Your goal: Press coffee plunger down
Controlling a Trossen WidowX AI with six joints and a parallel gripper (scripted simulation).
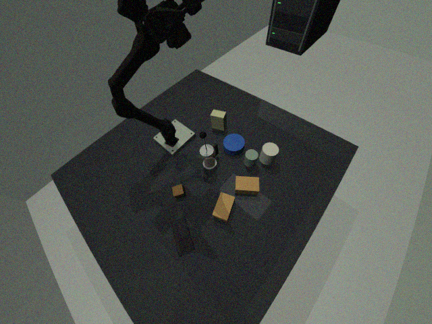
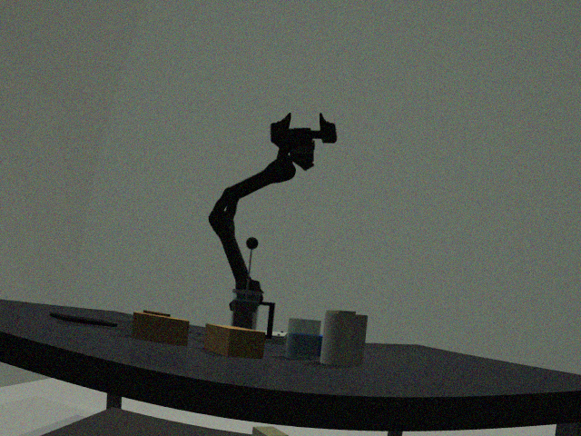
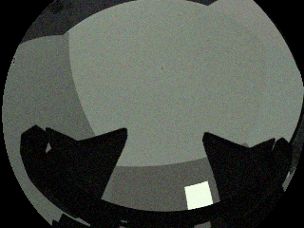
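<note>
The coffee press stands upright on the dark table. Its black plunger knob is high above the pale lid on a long thin rod. Dark coffee shows in the clear beaker, and a black handle is at its side. My gripper is open and empty, well above the knob and apart from it, with its fingers pointing upward in the exterior view. In the top view it is partly cut off at the top edge.
Near the press are a blue disc, a greenish cup, a white cylinder and a yellow box. Orange blocks lie toward the front. The arm's base plate is behind the press.
</note>
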